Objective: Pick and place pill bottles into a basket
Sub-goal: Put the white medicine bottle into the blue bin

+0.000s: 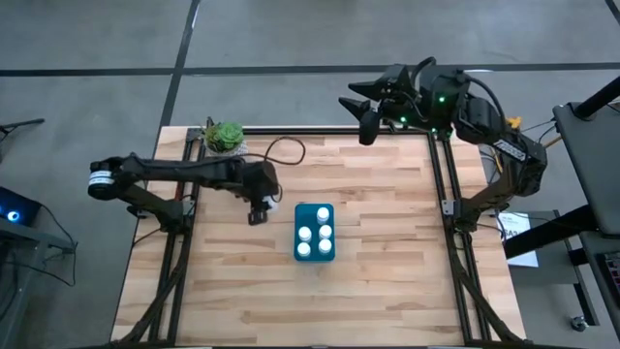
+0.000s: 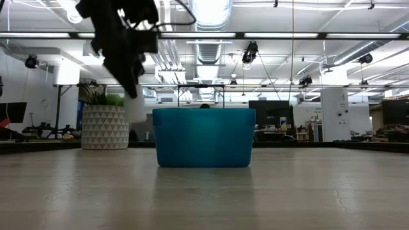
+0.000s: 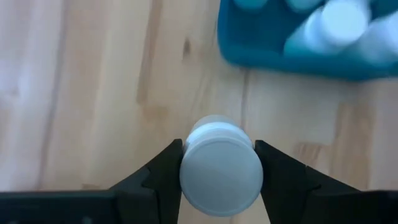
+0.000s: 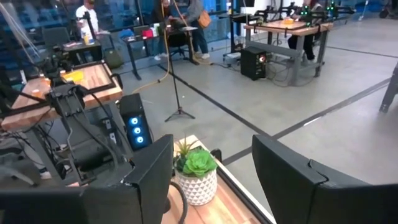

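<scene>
The left gripper [image 3: 219,177] had its two dark fingers [image 3: 163,177] squeezed tight on a little white bottle [image 3: 220,167], one finger on each side of the cap. In the low view the bottle [image 2: 135,108] hung in the air under the gripper [image 2: 128,80], well above the table [image 2: 204,191]. From above, the left gripper [image 1: 258,211] sat just beside the blue basket [image 1: 315,233], at about the basket's 10 o'clock, not touching it.

The basket stood near the middle of the table [image 1: 387,242]. Inside it were white bottles; one [image 1: 324,213] was at the 12 o'clock end, and more sat behind it toward 6 o'clock. In the left wrist view a corner of the basket [image 3: 273,59] showed with a bottle cap [image 3: 341,22] inside.

A green plant in a white pot [image 1: 224,138] stood at the table's 11 o'clock corner.

The right gripper [image 1: 363,107] waited past the table's 12 o'clock edge, off the wood. Its fingers [image 4: 292,177] were wide apart and held nothing. Far off in the room, people [image 4: 198,18] stood by desks.
</scene>
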Action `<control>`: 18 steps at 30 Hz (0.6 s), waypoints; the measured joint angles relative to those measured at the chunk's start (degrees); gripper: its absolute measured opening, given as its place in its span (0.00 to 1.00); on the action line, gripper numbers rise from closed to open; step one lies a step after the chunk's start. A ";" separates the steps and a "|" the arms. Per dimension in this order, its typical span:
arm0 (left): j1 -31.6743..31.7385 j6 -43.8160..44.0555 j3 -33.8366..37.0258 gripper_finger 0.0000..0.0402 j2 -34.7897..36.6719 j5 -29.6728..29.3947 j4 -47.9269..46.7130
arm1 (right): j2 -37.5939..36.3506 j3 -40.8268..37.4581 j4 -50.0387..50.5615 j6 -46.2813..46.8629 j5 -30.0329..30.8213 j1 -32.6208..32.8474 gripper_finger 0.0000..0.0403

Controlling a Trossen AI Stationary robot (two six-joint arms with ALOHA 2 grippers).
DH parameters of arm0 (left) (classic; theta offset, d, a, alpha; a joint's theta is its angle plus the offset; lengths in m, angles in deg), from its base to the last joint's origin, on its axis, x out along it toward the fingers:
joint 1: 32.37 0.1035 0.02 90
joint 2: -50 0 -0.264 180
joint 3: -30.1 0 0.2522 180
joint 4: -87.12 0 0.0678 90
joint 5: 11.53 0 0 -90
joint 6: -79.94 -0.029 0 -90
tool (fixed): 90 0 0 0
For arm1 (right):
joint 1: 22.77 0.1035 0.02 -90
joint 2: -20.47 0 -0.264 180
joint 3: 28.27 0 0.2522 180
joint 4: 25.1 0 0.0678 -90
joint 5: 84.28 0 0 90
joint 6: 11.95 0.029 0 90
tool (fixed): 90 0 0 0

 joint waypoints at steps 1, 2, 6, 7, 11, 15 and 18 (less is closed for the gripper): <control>0.00 -0.18 -1.41 0.39 0.00 -0.01 -0.53 | -0.24 0.02 -0.02 0.00 0.00 0.00 0.52; 0.00 -0.23 -2.77 0.39 0.00 0.00 -1.23 | -0.54 0.02 -0.04 -0.04 0.00 0.00 0.52; -0.04 -1.84 -7.80 0.39 -0.31 -0.03 -2.43 | -1.57 0.04 -0.04 -0.67 0.11 0.00 0.52; -0.08 -2.42 -8.75 0.39 -0.60 -0.04 -3.08 | -1.78 0.04 -0.02 -0.72 0.16 -0.02 0.52; -0.11 -2.99 -12.51 0.39 -2.11 -0.28 -5.29 | -2.27 0.04 0.12 -1.70 0.22 -0.02 0.52; -0.74 -3.26 -16.27 0.39 -4.90 -0.39 -8.39 | -2.39 0.04 0.50 -1.67 0.20 0.00 0.52; -1.76 -3.42 -19.24 0.39 -7.57 -0.35 -10.29 | -2.42 0.04 1.78 -0.52 0.15 0.00 0.52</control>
